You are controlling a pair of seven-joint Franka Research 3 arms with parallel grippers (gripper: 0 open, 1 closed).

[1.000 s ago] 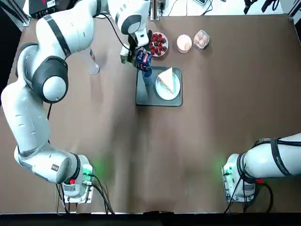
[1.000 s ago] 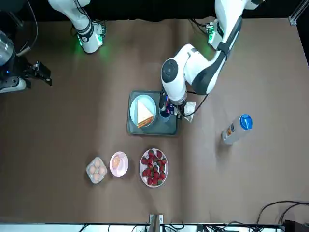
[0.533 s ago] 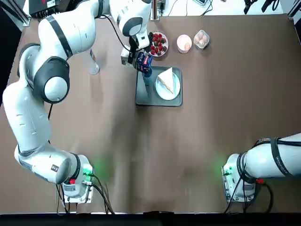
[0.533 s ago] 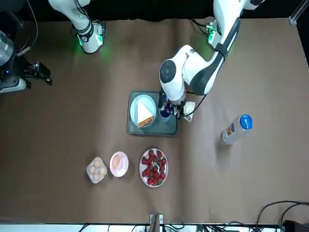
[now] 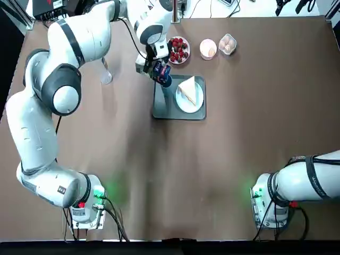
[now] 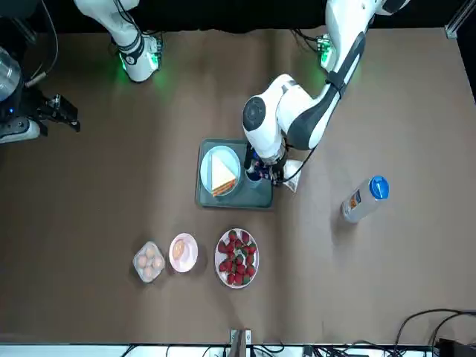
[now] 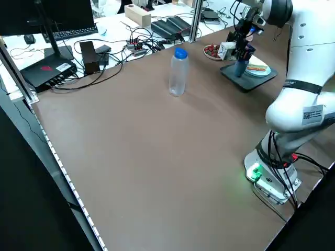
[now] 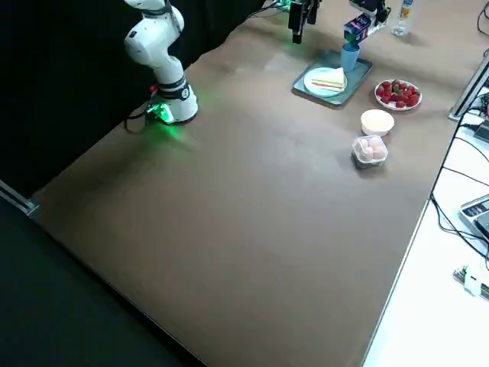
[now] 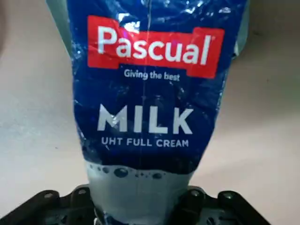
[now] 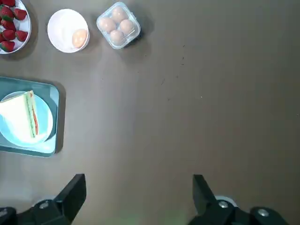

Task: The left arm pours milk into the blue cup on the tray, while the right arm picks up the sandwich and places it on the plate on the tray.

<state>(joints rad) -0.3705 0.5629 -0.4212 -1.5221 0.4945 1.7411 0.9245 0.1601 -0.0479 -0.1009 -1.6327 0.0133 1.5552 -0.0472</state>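
Left pincer [image 9: 138,206] clamped on milk carton [image 9: 147,93], tipped over blue cup [image 8: 349,56] on tray [image 8: 356,81]; off-centre spout could spill, low carton could knock cup over. Right pincer [image 10: 139,197] parked open off to the side, sandwich [image 10: 23,115] already plated

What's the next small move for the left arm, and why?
Probably hold the milk carton tipped over the blue cup, and correct its aim only slightly if needed. The left tool grips the carton, which leans with its end at the cup. The sandwich already sits on the plate, so pouring looks like the open step.
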